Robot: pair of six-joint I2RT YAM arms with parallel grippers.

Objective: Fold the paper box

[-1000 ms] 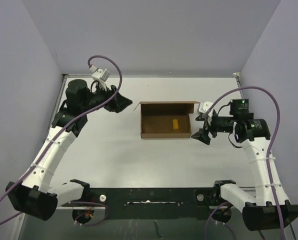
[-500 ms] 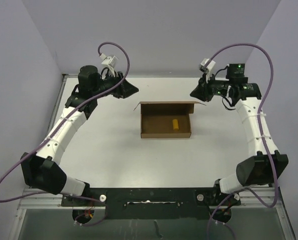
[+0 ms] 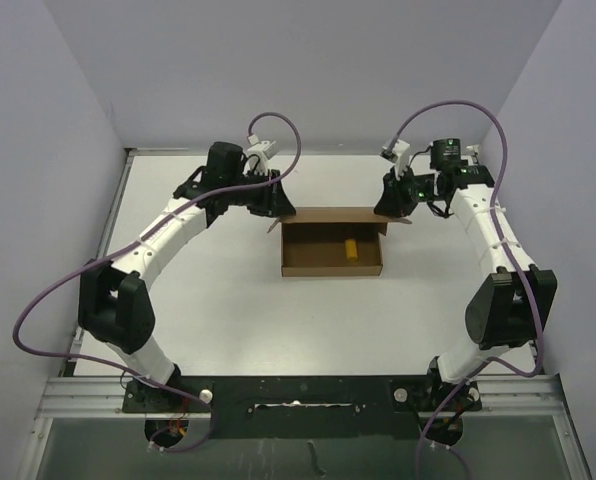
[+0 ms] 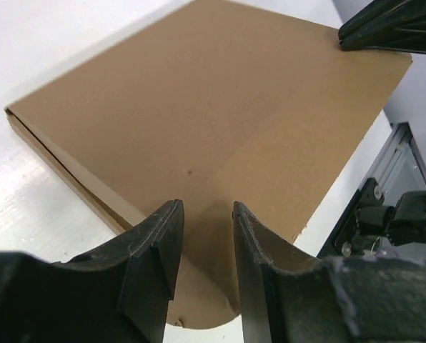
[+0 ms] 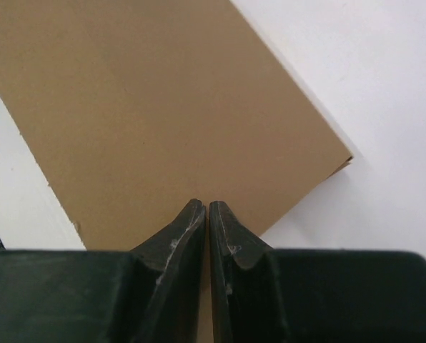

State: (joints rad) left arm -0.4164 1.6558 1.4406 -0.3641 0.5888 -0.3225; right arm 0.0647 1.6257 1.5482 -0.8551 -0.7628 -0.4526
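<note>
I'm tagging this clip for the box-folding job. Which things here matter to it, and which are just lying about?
Job: paper box; left gripper and right gripper, at its far corners.
Lying about: small yellow cylinder, inside the box.

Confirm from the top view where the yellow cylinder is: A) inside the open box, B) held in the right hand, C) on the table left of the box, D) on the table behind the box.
A: the yellow cylinder lies on the floor of the paper box.
</note>
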